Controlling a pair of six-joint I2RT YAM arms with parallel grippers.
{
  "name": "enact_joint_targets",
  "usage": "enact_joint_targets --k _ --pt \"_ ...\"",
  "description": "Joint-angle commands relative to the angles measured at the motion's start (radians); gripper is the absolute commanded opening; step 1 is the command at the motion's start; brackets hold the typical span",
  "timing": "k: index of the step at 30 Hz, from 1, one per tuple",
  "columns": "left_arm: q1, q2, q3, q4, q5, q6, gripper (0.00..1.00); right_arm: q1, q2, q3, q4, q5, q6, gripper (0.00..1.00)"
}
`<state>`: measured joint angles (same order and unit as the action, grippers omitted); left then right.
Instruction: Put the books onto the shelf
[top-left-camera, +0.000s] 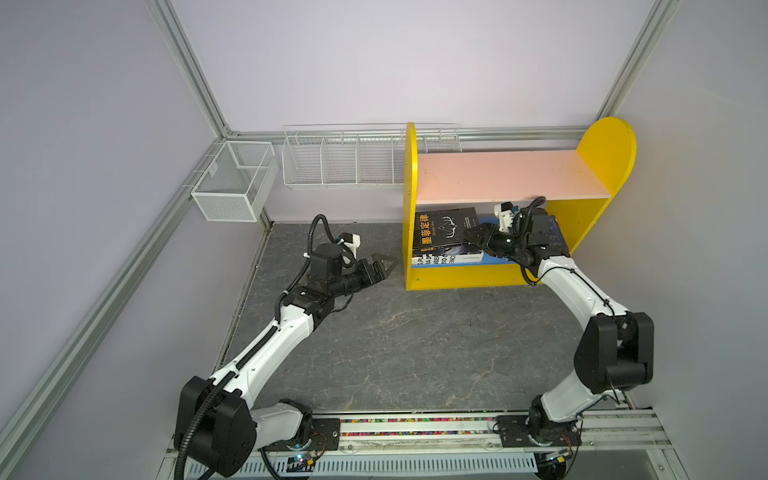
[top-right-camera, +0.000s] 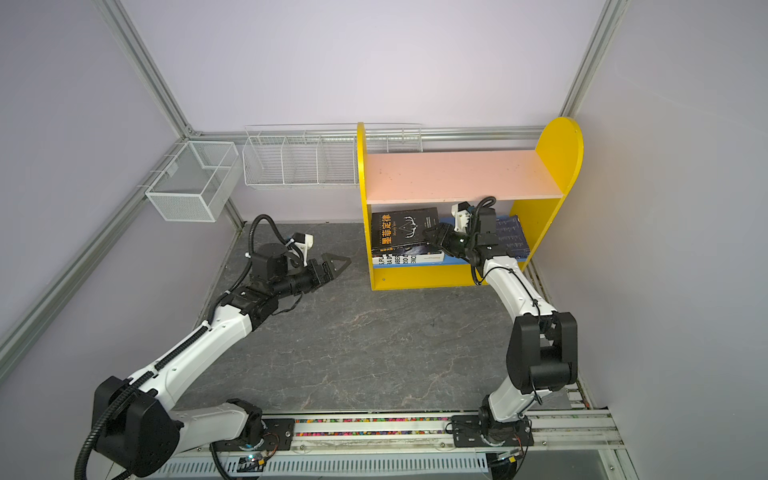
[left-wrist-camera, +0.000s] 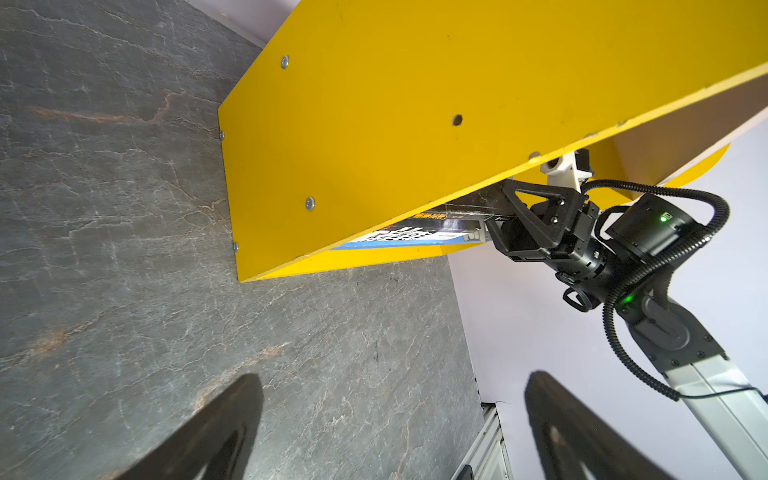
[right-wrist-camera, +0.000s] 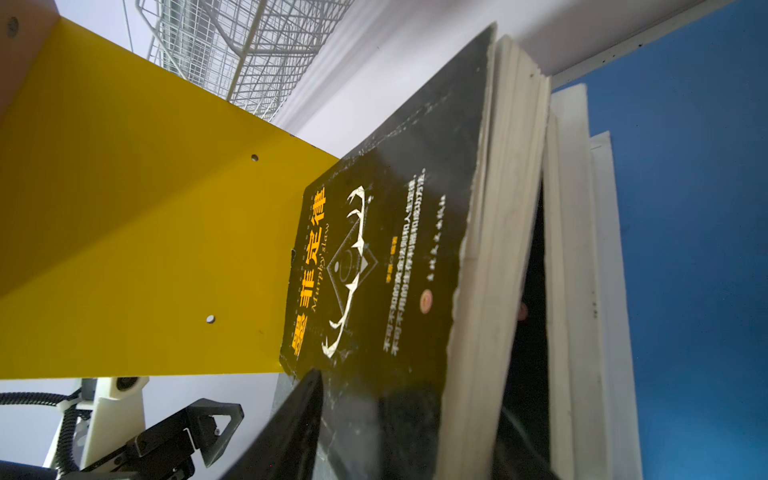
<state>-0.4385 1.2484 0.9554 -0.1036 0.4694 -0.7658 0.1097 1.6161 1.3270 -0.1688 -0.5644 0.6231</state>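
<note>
The books (top-left-camera: 440, 249) lie piled flat on the blue bottom board (right-wrist-camera: 685, 249) of the shelf (top-left-camera: 498, 174), right of middle in both top views. The right gripper (top-left-camera: 473, 236) has its jaws either side of the edge of the black book (top-left-camera: 444, 228) on top; I cannot tell if they squeeze. Left of the shelf, the left gripper (top-left-camera: 384, 266) hangs wide apart, holding nothing.

Grey marbled tabletop (top-left-camera: 395, 340), white mesh basket (top-left-camera: 232, 187) near the corner, white wire rack (top-left-camera: 332, 162) along back wall
</note>
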Motion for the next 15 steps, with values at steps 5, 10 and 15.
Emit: enact_joint_targets --k 5,10,15 --pt "0.009 -0.045 -0.028 0.015 0.008 -0.001 0.99 0.005 -0.088 0.099 -0.189 0.166 -0.157 0.59" --pt "0.009 -0.072 -0.042 0.012 -0.001 -0.001 0.99 0.005 -0.095 0.128 -0.258 0.249 -0.193 0.59" --pt "0.009 -0.080 -0.046 0.012 -0.004 -0.004 0.99 0.007 -0.065 0.141 -0.221 0.183 -0.184 0.55"
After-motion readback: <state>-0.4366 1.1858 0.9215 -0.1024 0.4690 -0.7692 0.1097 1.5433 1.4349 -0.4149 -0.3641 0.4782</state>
